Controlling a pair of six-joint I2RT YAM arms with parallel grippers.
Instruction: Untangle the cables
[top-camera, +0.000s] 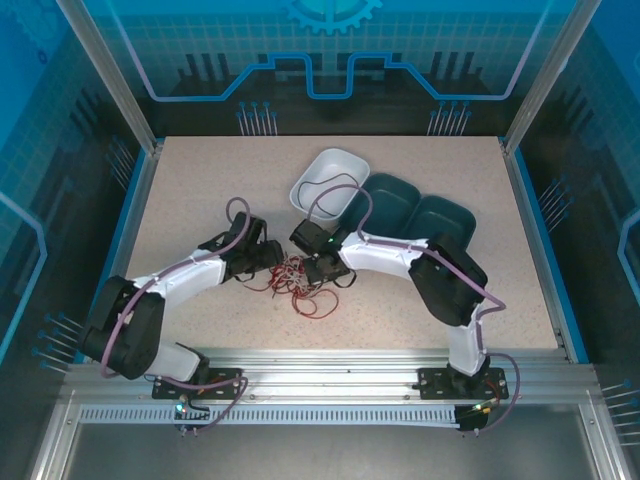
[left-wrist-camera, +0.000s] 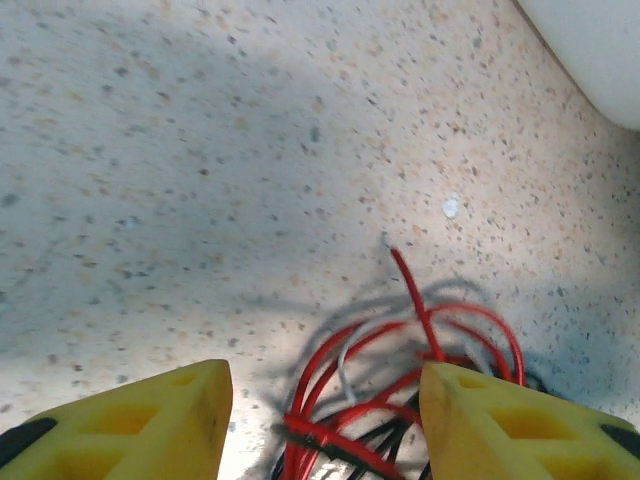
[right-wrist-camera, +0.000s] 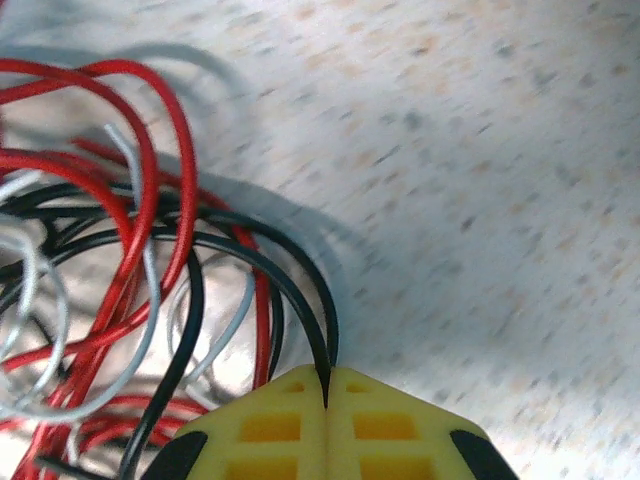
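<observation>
The left arm (top-camera: 180, 275) folds back from its base to a dark elbow at the far left. From there its forearm reaches inward and away from the base, toward the centre. The left gripper (top-camera: 262, 256) sits low at the end of it, and its yellow fingers (left-wrist-camera: 150, 420) stand well apart, jaws open.

The right arm (top-camera: 400, 258) mirrors this pose. It climbs from its base to a bulky elbow on the right, and its pale forearm then runs left to the wrist. The right gripper (top-camera: 316, 266) is just beside the left one and tipped downward. Its fingers (right-wrist-camera: 270, 425) are pressed flat together, pinching a black cable (right-wrist-camera: 300, 300) in the seam.
</observation>
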